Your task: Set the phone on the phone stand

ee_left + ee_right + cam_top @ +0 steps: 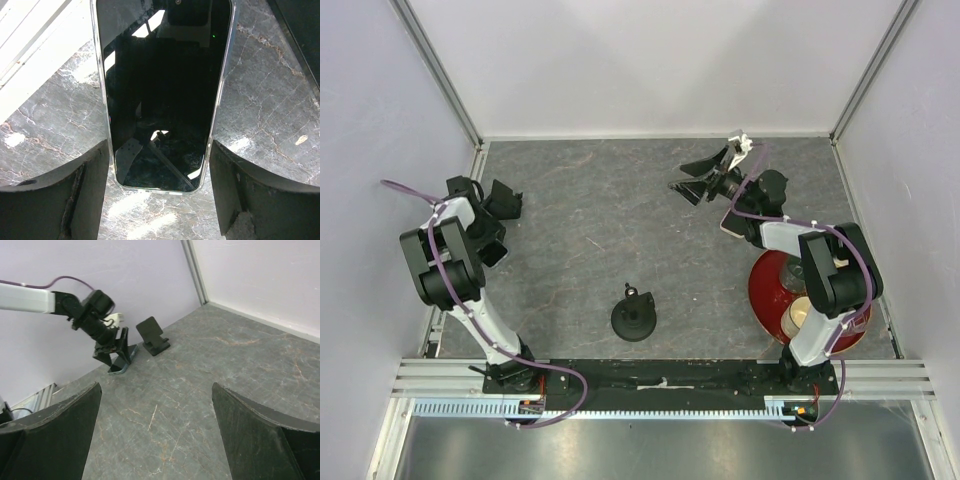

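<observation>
The left gripper [159, 152] is straddling the phone [160, 85], which is lying screen-up on the grey table [270, 100] near the phone stand [151, 335] — its fingers [90, 190] are hugging the long edges, though I cannot tell whether they are pinching. The right gripper [155, 390] is hanging wide open, holding nothing.

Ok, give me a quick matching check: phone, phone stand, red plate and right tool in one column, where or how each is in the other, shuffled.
1. phone
2. phone stand
3. red plate
4. right tool

A. open, nothing between its fingers
B. flat on the table, between the fingers of the left tool
C. partly under the right arm
D. empty, beside the left tool

Pairs: 1-B, 2-D, 3-C, 4-A
</observation>
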`<state>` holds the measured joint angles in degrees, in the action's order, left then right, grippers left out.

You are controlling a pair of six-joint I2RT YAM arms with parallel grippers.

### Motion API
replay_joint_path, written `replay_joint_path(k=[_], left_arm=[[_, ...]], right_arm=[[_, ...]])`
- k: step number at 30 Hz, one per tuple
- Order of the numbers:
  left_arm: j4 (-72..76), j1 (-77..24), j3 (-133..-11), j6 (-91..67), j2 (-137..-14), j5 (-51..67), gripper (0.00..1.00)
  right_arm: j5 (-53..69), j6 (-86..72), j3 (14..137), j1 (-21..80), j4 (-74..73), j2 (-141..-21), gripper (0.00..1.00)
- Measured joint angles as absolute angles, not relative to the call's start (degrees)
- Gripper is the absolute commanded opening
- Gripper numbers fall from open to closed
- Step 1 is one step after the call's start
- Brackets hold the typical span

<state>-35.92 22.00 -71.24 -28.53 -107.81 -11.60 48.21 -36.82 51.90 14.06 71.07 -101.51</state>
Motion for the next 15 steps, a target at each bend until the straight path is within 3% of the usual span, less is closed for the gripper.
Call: replay_joint_path(k=[8,15], left_arm=[[-32.6,22.41,-63.13,-31.97,-100.64,-7.2,0.02],[-33.87,21.98,-56.62,-35.86,-90.15,-2.5,0.02]], right_arm=[[34.72,-20.49,63.53,25.02,41.93,-101.73,0.98],[25.32,-13.96,73.58,36.95,27.42,-104.33,0.98]])
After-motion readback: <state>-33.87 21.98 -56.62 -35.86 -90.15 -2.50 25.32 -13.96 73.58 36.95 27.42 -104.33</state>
